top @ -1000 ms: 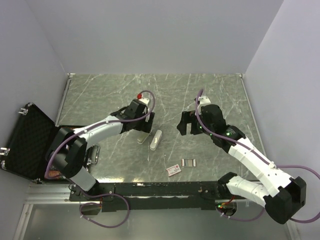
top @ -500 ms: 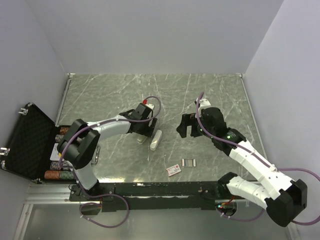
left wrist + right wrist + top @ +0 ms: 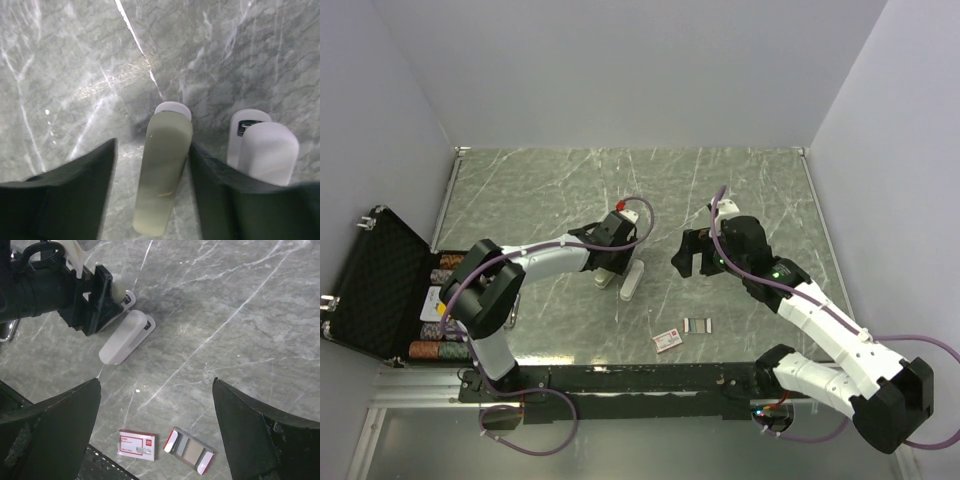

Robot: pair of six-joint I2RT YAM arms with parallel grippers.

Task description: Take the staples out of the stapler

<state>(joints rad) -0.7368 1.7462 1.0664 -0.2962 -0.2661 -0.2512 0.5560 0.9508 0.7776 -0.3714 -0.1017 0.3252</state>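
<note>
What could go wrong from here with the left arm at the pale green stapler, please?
1. The pale green stapler sits off-centre in the open left gripper, close against one finger with a gap on the other side; closing may slide or twist it instead of clamping it.
2. That finger stands between it and the white stapler, so a small shift could knock the white one.

Lab test cell — white walls [image 3: 620, 70], marble tabletop [image 3: 550, 190]
</note>
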